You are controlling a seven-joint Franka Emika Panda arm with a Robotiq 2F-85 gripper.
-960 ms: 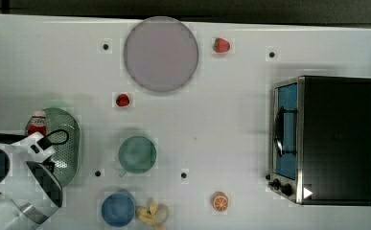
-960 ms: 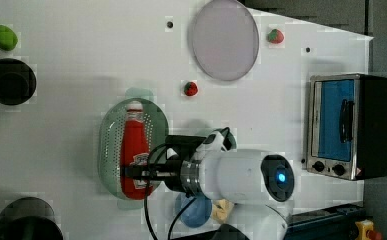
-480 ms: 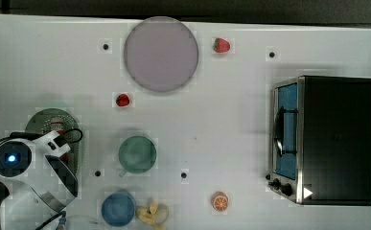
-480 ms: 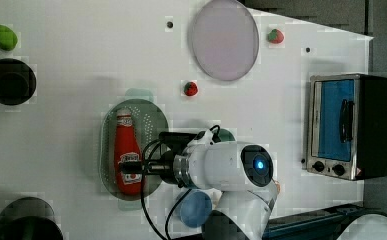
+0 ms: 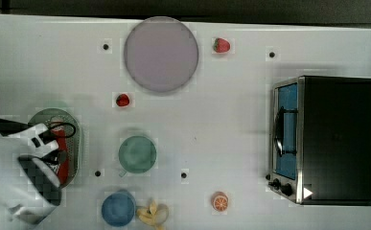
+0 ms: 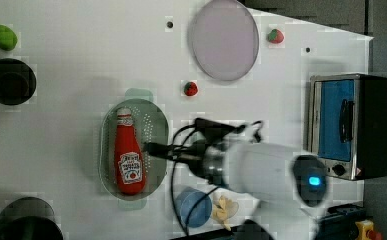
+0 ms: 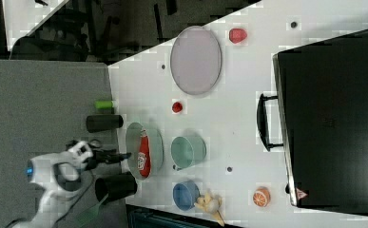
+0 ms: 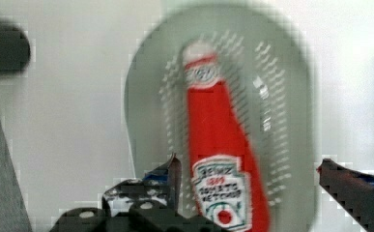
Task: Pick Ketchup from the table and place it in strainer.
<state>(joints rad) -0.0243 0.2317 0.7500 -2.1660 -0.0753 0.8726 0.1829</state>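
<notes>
1. One Ketchup (image 6: 129,159) bottle lies flat inside the strainer (image 6: 155,131), cap toward 12 o'clock in the left view, label at the 6 o'clock end.
2. The gripper (image 8: 247,171) is released, its fingers spread wide on either side of the bottle and touching neither it nor, seemingly, the basket.
3. Risk: low; the fingers are well above the strainer's rim and unlikely to catch it as the arm leaves or to drag or tip the light basket.
4. Pose: in the left view the arm (image 6: 261,170) reaches in from 3 o'clock, wrist roughly level, fingers aimed toward 9 o'clock over the strainer's edge.
</notes>
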